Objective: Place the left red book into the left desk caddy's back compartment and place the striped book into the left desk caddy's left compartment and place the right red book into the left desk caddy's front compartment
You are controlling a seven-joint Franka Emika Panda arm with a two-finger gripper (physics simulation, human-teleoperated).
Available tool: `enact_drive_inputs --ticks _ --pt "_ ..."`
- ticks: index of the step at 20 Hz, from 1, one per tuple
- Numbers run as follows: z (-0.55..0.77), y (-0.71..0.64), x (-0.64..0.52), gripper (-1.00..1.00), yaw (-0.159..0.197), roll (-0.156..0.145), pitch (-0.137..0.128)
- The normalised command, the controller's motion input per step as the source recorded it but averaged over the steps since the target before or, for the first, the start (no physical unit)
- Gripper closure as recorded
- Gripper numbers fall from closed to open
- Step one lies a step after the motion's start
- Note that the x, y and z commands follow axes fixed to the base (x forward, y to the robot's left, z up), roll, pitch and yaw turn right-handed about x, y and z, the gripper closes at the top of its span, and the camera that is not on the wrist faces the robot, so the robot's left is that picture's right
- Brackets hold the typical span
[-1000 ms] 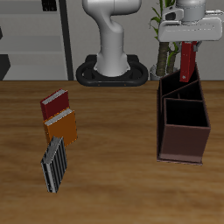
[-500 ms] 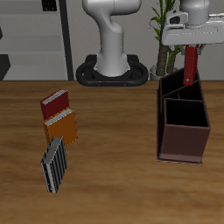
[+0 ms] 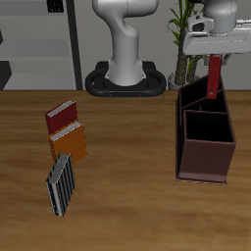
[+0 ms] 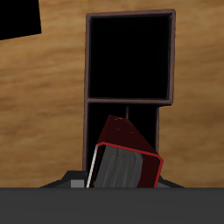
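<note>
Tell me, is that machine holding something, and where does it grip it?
Yes: a red book, hanging upright above the left desk caddy, gripped by its top end.

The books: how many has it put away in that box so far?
None looks stowed yet. The pincer holds a red book upright above the left desk caddy, over its back end. The other red book and the striped book lie on the table beside an orange book.

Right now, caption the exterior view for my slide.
Gripper holds a red book upright above the caddy's back compartment.
</note>
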Motion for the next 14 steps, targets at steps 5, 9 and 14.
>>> enact_drive_inputs --ticks 5,9,14 --pt "-0.08 0.09 0.02 1.0 0.042 0.004 0.005" --pt "-0.16 -0.03 0.06 1.0 0.056 -0.007 0.032" --pt "-0.05 -0.01 0.02 1.0 0.031 -0.017 -0.001"
